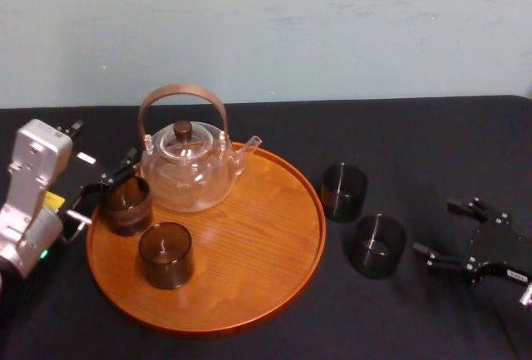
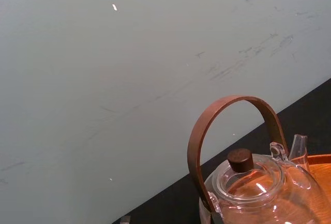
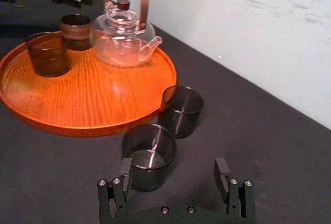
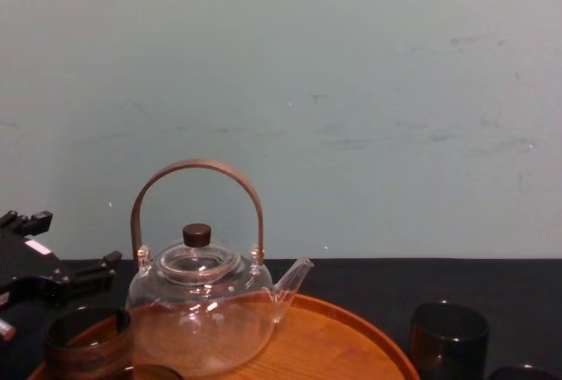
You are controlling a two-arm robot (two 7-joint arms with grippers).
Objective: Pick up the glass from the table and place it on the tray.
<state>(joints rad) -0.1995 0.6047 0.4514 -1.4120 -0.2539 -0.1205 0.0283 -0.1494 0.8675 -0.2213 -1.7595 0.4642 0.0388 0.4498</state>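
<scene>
I see my right gripper [image 3: 176,178], jaws released, the glass [image 3: 149,154] on the desk [image 3: 269,131] just ahead of them; its white label [image 1: 517,275] is unreadable; left gripper [image 1: 106,187], jaws released, beside a second glass [image 1: 126,204] on the tray [image 1: 249,235]

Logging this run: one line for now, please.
left gripper open at tray's left glass | right gripper open by near table glass | two glasses off tray

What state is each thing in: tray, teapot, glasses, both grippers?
tray, flat on table, loaded.
teapot, upright on tray, lid on.
rear tray glass, upright.
front tray glass, upright.
far table glass, upright, off tray.
near table glass, upright, off tray.
left gripper, open, beside rear tray glass.
right gripper, open, facing near table glass.
</scene>
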